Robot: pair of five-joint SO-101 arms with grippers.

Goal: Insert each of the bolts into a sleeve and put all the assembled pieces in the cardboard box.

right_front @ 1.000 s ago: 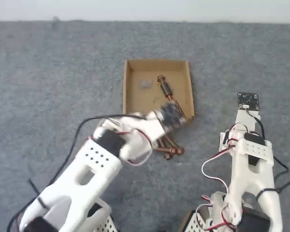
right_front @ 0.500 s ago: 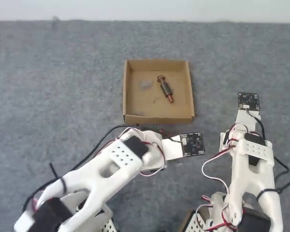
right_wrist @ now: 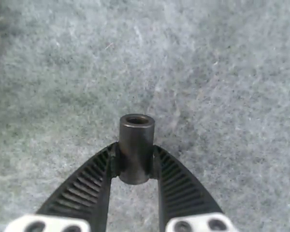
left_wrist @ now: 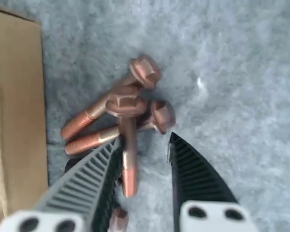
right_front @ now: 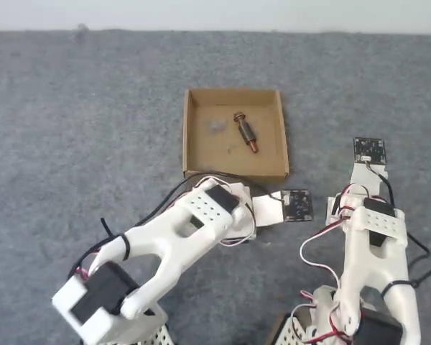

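Risk: the bolts (left_wrist: 123, 113) lie crossed in a heap. I judge my left tool (left_wrist: 145, 141) could lift two or scatter them.
Left arm: low over the heap beside the cardboard box (left_wrist: 17, 96), tool part open, astride one shank.
Right arm: well apart, right tool (right_wrist: 135, 151) clamped on a sleeve (right_wrist: 136, 130).
Box: I see one assembled piece (right_front: 246, 133) inside.

High view: fixed, overhead, looking down on table (right_front: 72, 108) and cardboard box (right_front: 233, 175).
Left wrist view: close, facing down at bolts (left_wrist: 128, 104) beside the box.
Right wrist view: close, facing down at table.
Shared, high and left wrist: box wall.
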